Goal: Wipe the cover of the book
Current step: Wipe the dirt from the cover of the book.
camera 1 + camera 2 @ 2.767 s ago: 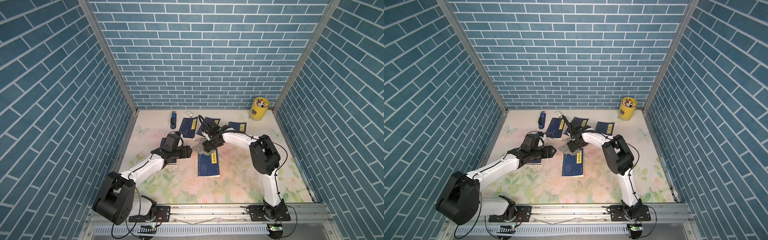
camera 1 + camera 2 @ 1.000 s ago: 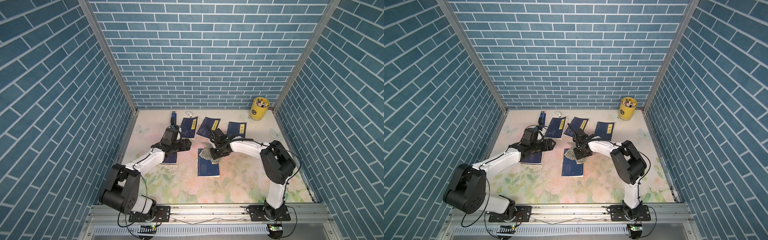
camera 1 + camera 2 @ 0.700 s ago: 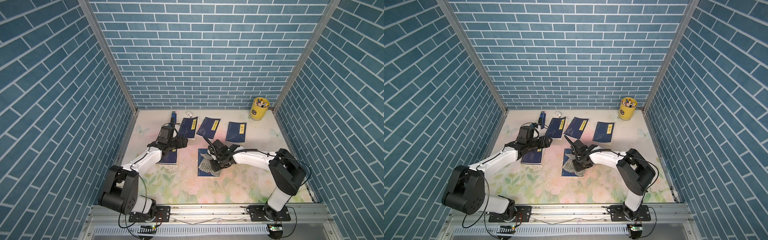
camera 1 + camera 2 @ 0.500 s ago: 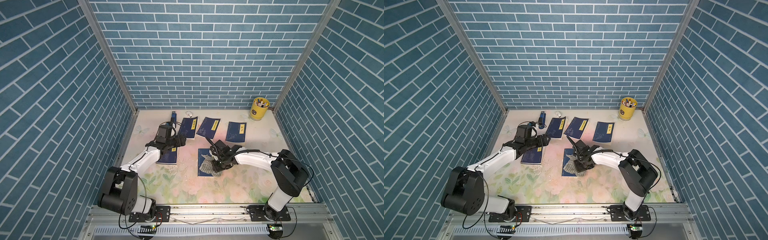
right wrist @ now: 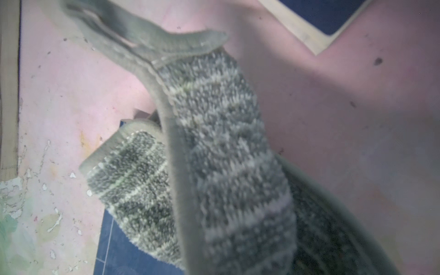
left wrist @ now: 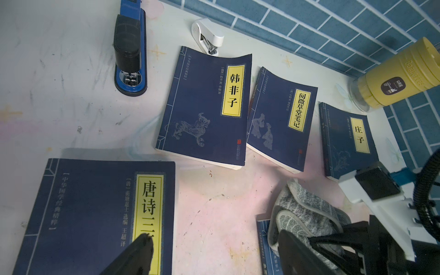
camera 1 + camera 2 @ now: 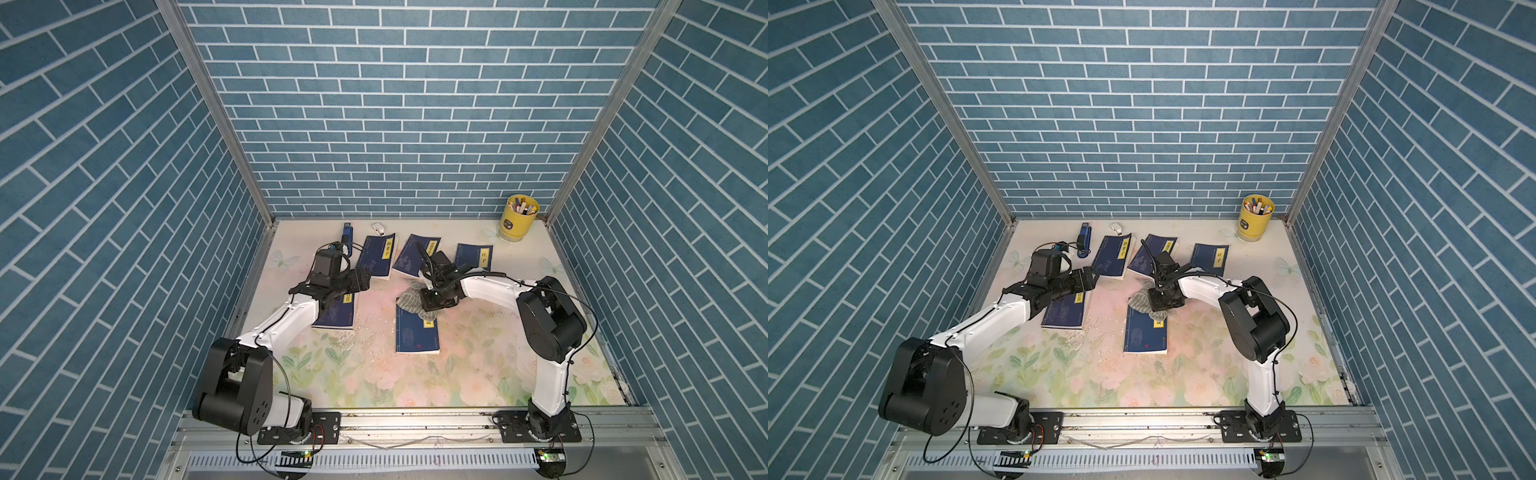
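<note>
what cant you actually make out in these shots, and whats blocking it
Wiped book: its far end and part of its yellow label, both top views, under the cloth and right tool.
Right tool's grip: right wrist view, blurred cloth fills the middle of the frame.
Nearest book: left wrist view, cut by frame edges.
Pens in yellow cup: top views, too small.

Both top views: bright, even overhead light, sharp thru-out. Wide-angle lens fans the walls [image 7: 374, 124] out twd the edges. Shadows on the table [image 7: 457, 374] soft and short. Left wrist view: dimmer, cooler tint; books [image 6: 204, 114] crisp, lettering readable. Right wrist view: cloth [image 5: 214, 154] v. close to lens, blurred, hazy-edged; pink cast on the table behind.
</note>
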Motion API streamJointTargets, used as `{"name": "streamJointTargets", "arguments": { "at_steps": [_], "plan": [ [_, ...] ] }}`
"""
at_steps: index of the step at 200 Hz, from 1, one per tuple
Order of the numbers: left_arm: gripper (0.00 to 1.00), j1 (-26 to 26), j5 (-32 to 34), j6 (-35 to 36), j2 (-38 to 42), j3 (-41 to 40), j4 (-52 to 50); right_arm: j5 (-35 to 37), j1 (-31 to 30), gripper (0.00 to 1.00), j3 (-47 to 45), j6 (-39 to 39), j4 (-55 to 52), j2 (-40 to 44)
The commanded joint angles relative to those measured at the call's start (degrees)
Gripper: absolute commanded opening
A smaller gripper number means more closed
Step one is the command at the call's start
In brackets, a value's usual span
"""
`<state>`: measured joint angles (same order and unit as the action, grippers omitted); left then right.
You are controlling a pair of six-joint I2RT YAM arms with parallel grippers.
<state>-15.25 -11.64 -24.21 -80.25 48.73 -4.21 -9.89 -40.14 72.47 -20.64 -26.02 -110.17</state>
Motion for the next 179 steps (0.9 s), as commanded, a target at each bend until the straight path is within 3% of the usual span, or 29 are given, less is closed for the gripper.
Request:
{"name": "streamJointTargets", "arguments": {
  "at_steps": [1, 41, 78, 142, 179],
  "plan": [
    [0.88, 0.57, 0.58, -0.62, 0.40, -0.17, 1.12, 4.42, -3.97, 0.00, -6.50, 0.60, -6.20, 2.44],
    [0.87, 0.82, 0.67, -0.50, -0.73, 0.93, 0.79, 5.97, -11.14, 0.00, -16.77, -7.22, -5.11, 8.79],
    [0.88, 1.09, 1.35, -0.67, -0.04, 0.93, 0.69, 5.09, -12.02, 0.00, -22.65, -11.17, -1.78, 12.35],
    [0.88, 1.52, 1.88, -0.89, 1.92, -0.25, 0.16, 0.32, -1.37, 0.00, -6.15, -3.41, 0.96, -2.44],
    [0.88, 1.99, 2.43, -1.09, 3.47, -0.92, -0.27, -1.15, -2.27, 0.00, 0.82, 0.11, -2.90, -5.57]
  ]
}}
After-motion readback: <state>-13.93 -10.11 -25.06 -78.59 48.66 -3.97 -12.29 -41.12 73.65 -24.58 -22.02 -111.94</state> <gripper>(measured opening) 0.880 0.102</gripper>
